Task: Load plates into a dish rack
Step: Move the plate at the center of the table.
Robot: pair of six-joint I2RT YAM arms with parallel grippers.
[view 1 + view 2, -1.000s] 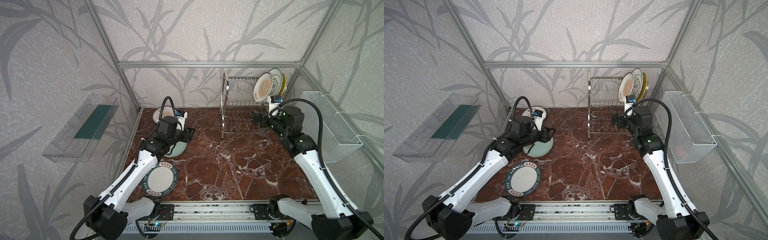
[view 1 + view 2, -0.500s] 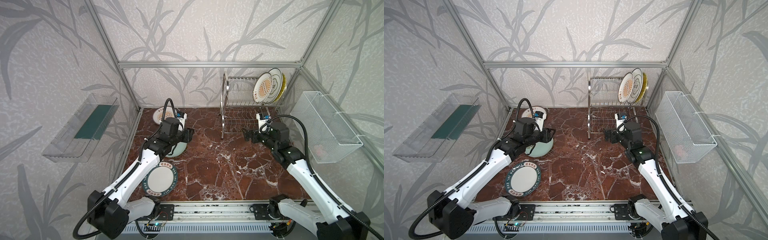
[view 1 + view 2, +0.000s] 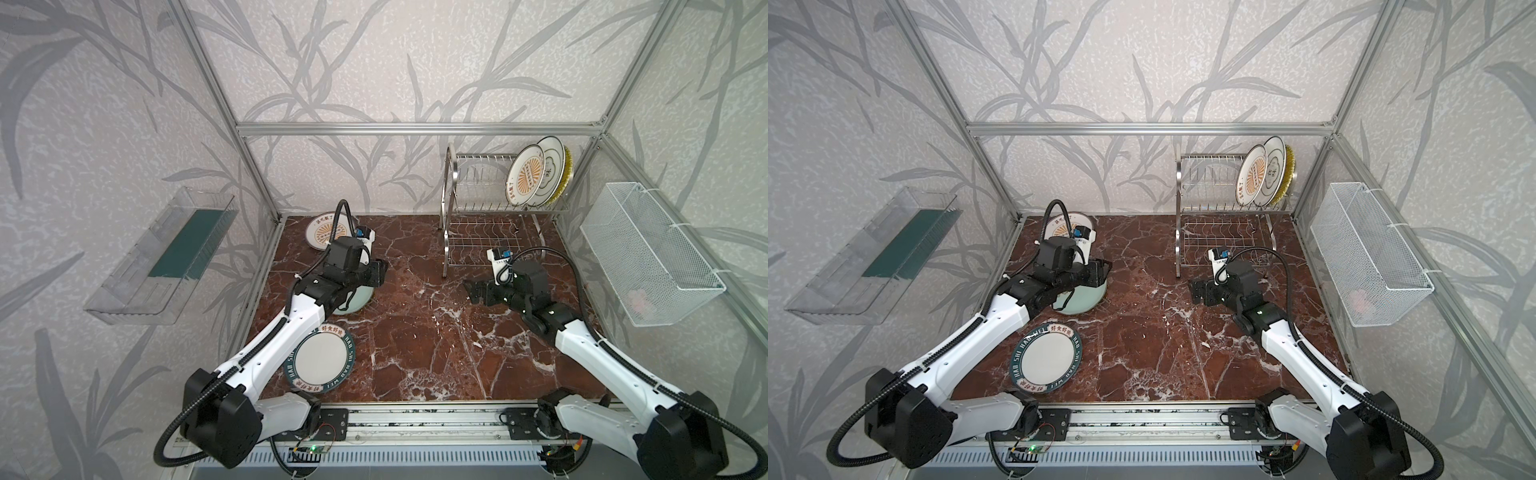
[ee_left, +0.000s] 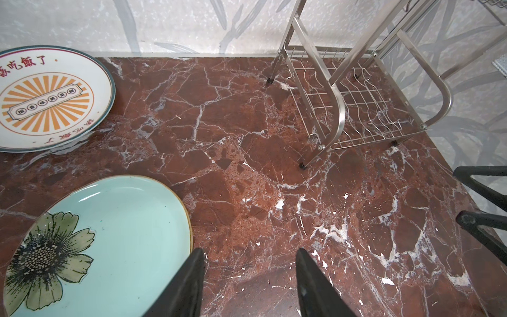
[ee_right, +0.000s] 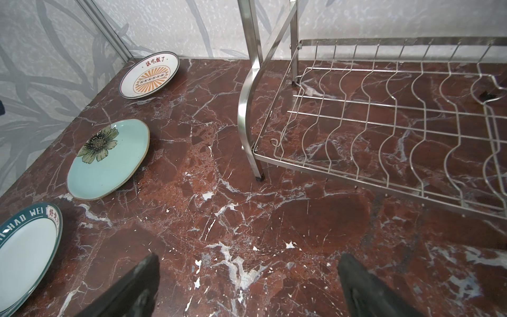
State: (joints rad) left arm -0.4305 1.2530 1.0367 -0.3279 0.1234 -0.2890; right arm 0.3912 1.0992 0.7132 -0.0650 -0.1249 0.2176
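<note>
Already racked: three plates stood on edge at the right end of the upper tier of the shiny two-tier stainless steel wire dish rack (image 3: 486,241), upper right of the frame in both top views.
Order in rack: white round plate with orange sunburst (image 3: 525,174) in front, white plate with dark cloud outline (image 3: 550,166) behind it, yellow woven-look plate (image 3: 567,170) last.
Plates on table: three lay flat on the red-brown marble tabletop (image 3: 415,340), left of centre.
Back plate: second orange sunburst plate (image 3: 322,235), by the rear wall.
Middle plate: pale green plate with a painted flower (image 5: 108,159), largely under the left arm in both top views.
Front plate: white plate with teal-lettered rim (image 3: 322,357), lower left, near the front rail.
Left gripper (image 4: 249,251): black fingers parted partway, nothing between them; held well above the table, clear of the pale green plate.
Right gripper (image 5: 249,258): fingers spread wide and empty, over bare marble just below the rack, right of centre.
Walls: clear plastic tray (image 3: 166,257) at left, white mesh basket (image 3: 648,249) at right.
</note>
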